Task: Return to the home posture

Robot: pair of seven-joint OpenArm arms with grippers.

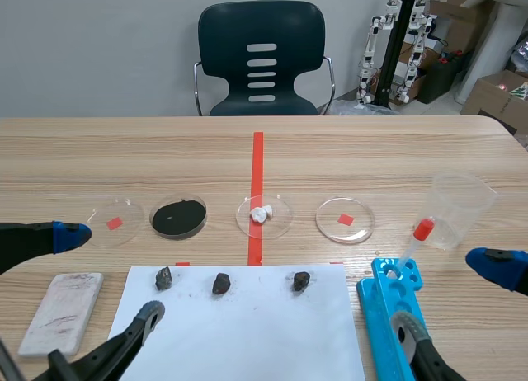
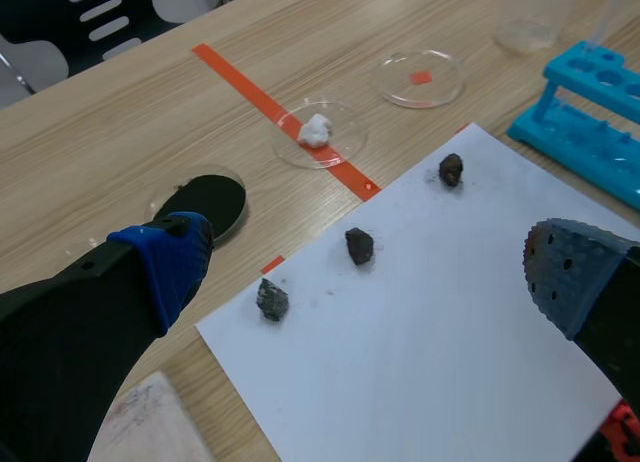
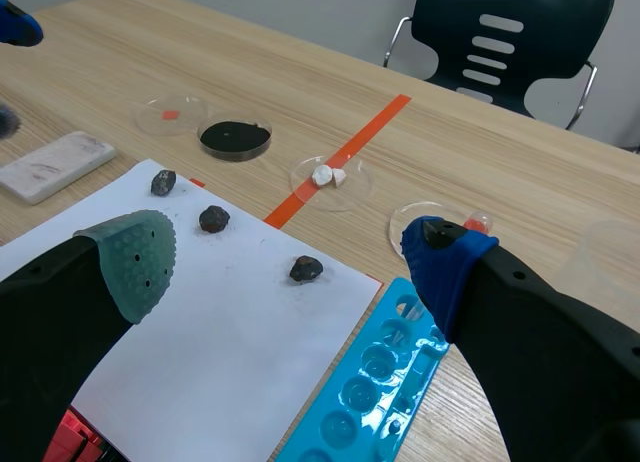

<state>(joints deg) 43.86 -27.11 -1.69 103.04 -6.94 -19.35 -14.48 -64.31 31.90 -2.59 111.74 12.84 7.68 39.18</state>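
Both jaws gape wide above the table.

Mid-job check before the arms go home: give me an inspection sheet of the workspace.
Surface: wooden table with orange-red tape marks; white paper sheet at its near side.
Job's things: nothing seen beyond the arms themselves.
Clutter: three dark rocks on the paper; black-powder dish; white-lump dish; two red-marked dishes; blue rack with a red-capped dropper; clear cup; white slab.
Pincers: left pincer and right pincer both open, empty, raised above the table's front.
Cables: nothing seen.
Surroundings: dark chair across the table; cardboard boxes far right.
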